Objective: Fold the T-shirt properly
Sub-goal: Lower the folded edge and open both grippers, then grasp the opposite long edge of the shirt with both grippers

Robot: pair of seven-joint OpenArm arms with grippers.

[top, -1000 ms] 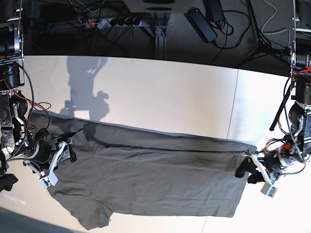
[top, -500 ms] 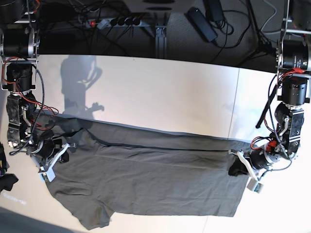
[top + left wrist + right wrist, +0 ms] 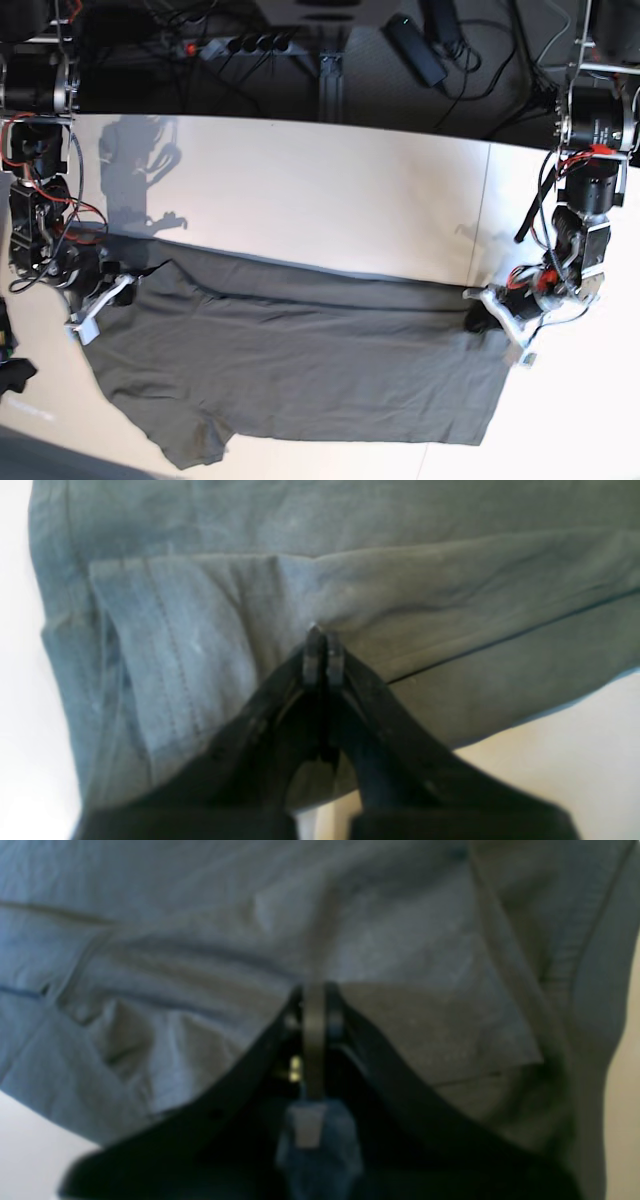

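Both grippers' fingers clamped on T-shirt [image 3: 300, 370]: left gripper [image 3: 320, 645] at hem fold, right gripper [image 3: 314, 1005] at sleeve end; shirt flat on tabletop [image 3: 330, 200].

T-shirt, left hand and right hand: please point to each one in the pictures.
T-shirt [image 3: 300, 370], base view, middle of the flat body.
Left hand [image 3: 320, 652], left wrist view, between the closed fingertips pinching cloth.
Right hand [image 3: 314, 1007], right wrist view, between the closed fingertips gripping fabric.
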